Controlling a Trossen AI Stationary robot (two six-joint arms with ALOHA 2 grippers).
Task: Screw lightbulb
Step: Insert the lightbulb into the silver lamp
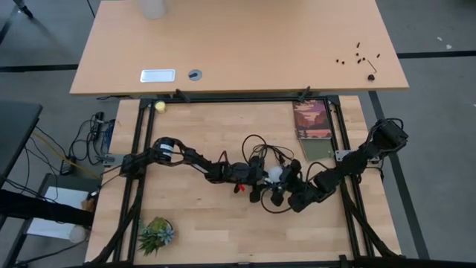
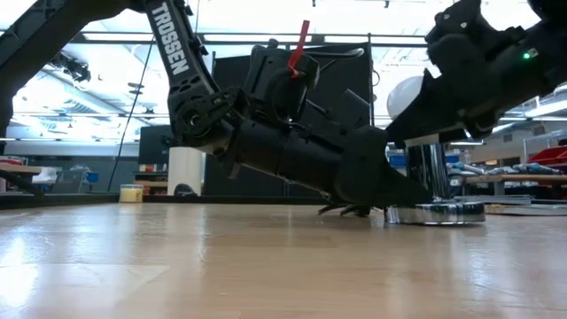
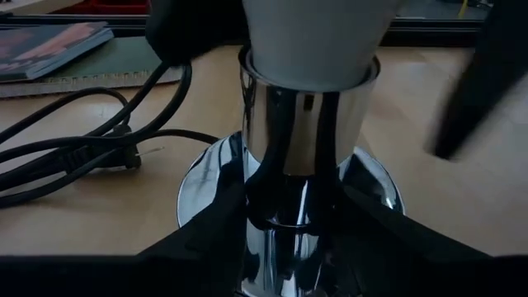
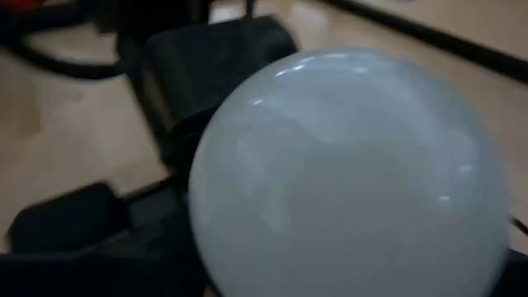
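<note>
Even, bright overhead light fills the high view, shadows faint on the tabletop (image 1: 208, 238). In the low view, ceiling lights and windows blow out behind silhouetted arms. The lightbulb (image 4: 346, 177) looms blurred and glary; the chrome socket (image 3: 305, 148) mirrors dark reflections.

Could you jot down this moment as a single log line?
left claw: gripping chrome lamp stem | right claw: at lightbulb | lightbulb: seated atop stem
</note>
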